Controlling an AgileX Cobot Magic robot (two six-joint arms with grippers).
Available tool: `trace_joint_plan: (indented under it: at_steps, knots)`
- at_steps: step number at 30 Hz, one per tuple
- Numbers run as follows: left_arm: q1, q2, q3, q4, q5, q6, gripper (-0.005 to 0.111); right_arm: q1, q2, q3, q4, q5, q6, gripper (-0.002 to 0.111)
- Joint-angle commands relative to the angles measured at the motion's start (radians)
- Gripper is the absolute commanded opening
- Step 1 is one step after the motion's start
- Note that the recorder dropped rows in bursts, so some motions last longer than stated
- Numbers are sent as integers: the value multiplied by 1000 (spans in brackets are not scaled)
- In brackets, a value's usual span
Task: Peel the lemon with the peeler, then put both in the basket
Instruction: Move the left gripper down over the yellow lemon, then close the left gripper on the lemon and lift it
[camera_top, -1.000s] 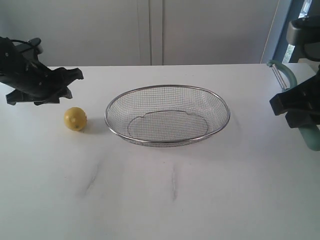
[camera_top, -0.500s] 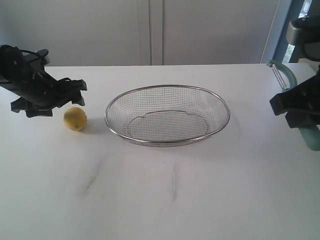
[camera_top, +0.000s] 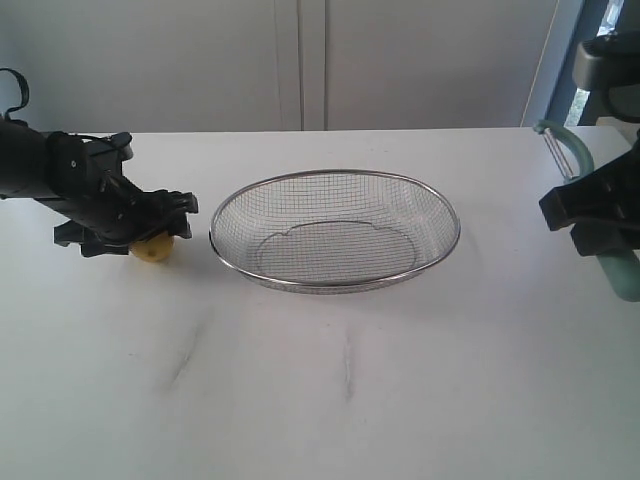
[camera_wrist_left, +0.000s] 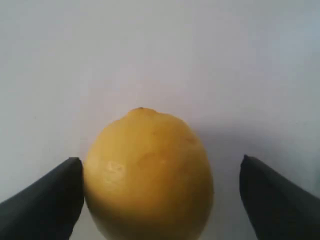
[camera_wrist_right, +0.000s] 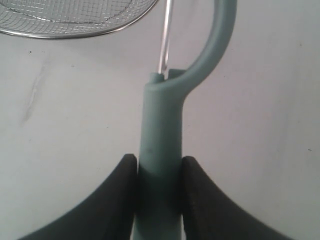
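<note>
The yellow lemon (camera_top: 154, 250) rests on the white table left of the basket (camera_top: 335, 176), mostly covered by my left gripper (camera_top: 150, 235). In the left wrist view the lemon (camera_wrist_left: 149, 175) sits between the open fingers of that gripper (camera_wrist_left: 160, 187); one finger (camera_wrist_left: 55, 200) is at its skin, the other stands apart. My right gripper (camera_wrist_right: 159, 172) is shut on the teal handle of the peeler (camera_wrist_right: 160, 135). In the exterior view the peeler (camera_top: 575, 155) is held at the far right, blade head up, with the right gripper (camera_top: 600, 225) above the table.
The silver wire-mesh basket stands in the middle of the white table (camera_top: 350, 400) with nothing in it. Its rim (camera_wrist_right: 75, 35) shows in the right wrist view beyond the peeler's blade. A pale wall runs behind the table.
My left gripper has moved down and to the right, and its fingers, spread wider, now straddle the lemon. The right arm and peeler have not moved.
</note>
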Motion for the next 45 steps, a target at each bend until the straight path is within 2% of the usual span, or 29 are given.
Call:
trace_joint_plan:
  at_steps: [1, 15, 18, 22, 24, 26, 27, 29, 33, 38, 41, 45]
  knots:
    - [-4, 1, -2, -5, -9, 22, 86, 0, -9, 1, 0, -12, -8, 5]
    - [-4, 3, -2, 54, -25, 55, 86, 0, -9, 1, 0, -12, -8, 5]
    - [-4, 3, -2, 54, -23, 57, 80, 0, -9, 1, 0, -12, -8, 5]
    - [-4, 15, -2, 54, -17, 57, 59, 0, -9, 1, 0, -12, -8, 5]
    - [-4, 33, -2, 54, 10, 57, 43, 0, -9, 1, 0, -12, -8, 5]
    - [-4, 31, -4, 56, 68, 119, 17, 0, -9, 1, 0, -12, -8, 5]
    - [-4, 20, -15, 56, 124, 198, 0, 0, -9, 1, 0, -12, -8, 5]
    - [-4, -24, -22, 64, 196, 223, 0, 0, -9, 1, 0, -10, -8, 5]
    - [-4, -157, -20, 104, 248, 253, 0, 0, -9, 1, 0, -10, -8, 5]
    - [-9, -362, 24, 90, 361, 401, 0, 0, -9, 1, 0, -10, -8, 5]
    - [-40, -533, 161, 90, 293, 443, 0, 0, -9, 1, 0, -10, -8, 5]
    - [-79, -704, 275, 83, 206, 471, 0, 0, -9, 1, 0, -10, -8, 5]
